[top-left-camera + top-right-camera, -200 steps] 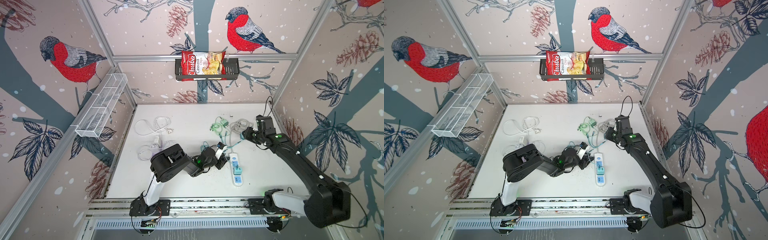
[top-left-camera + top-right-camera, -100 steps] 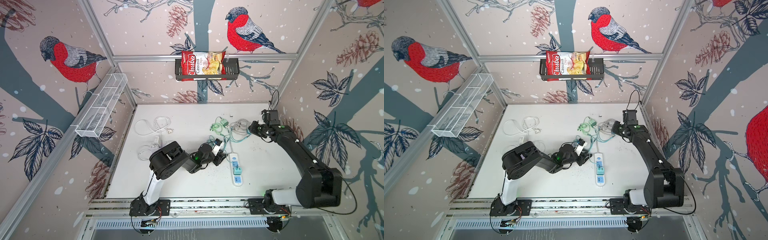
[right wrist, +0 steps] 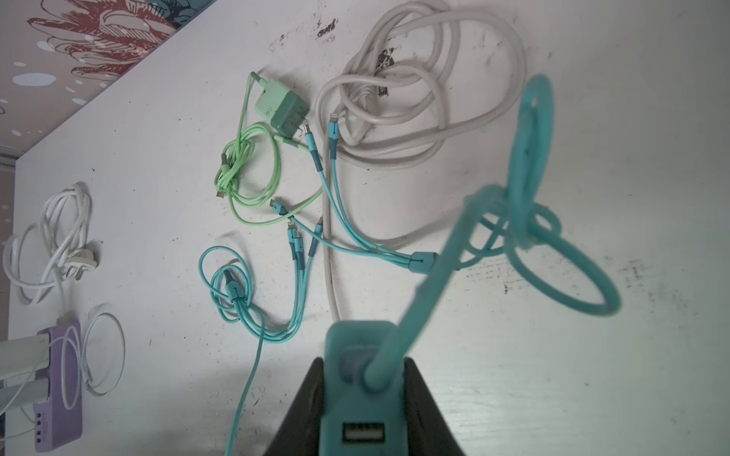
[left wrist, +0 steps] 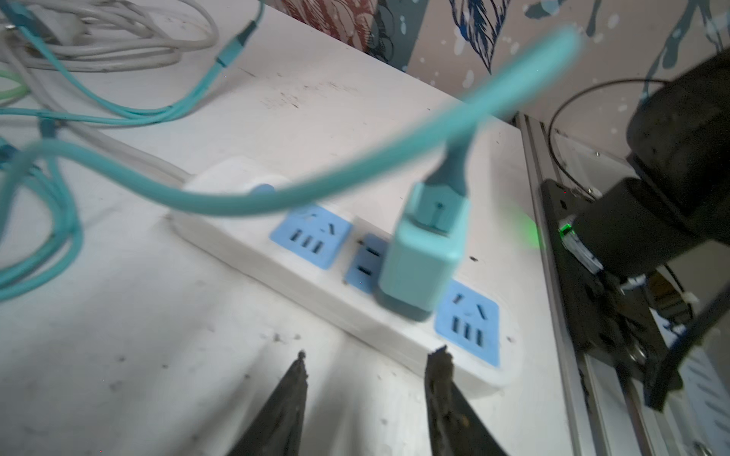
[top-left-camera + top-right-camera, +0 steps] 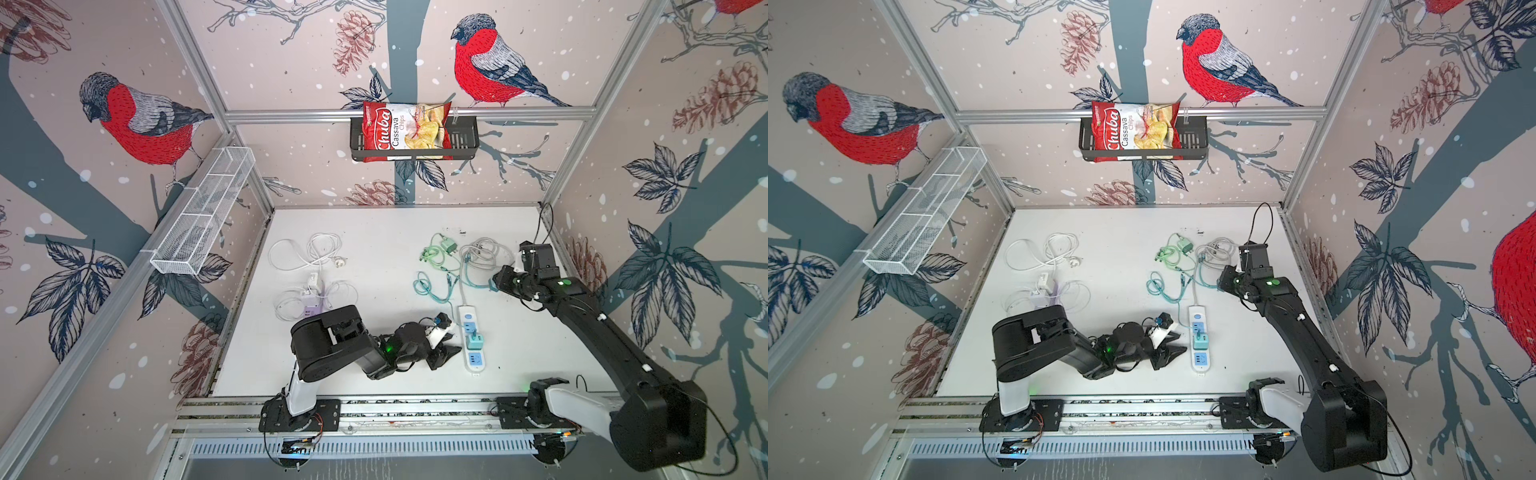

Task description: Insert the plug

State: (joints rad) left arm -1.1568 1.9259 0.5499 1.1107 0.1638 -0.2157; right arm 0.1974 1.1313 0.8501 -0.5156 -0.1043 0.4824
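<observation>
we see the teal charger plug (image 4: 422, 256) upright in the middle socket of the power strip (image 4: 237, 237) at frame centre, just above the parted, empty left gripper (image 4: 371, 359), the nearer one; the right gripper (image 3: 363, 361) clamps a teal usb adapter (image 3: 355, 426).

Back wall, ahead of me: a red bag of cassava chips (image 5: 405, 132) stands in a black basket (image 5: 465, 145) hung on the rail. Wall to my left: a white wire basket (image 5: 203, 216), mounted aslant. White table (image 5: 374, 224), my left side: a coiled white cable (image 5: 307, 253) and, nearer me, a purple power strip among thin white loops. Mid-table, farther off: a green charger (image 3: 281, 106) beside its knotted green cable (image 3: 245, 173).
</observation>
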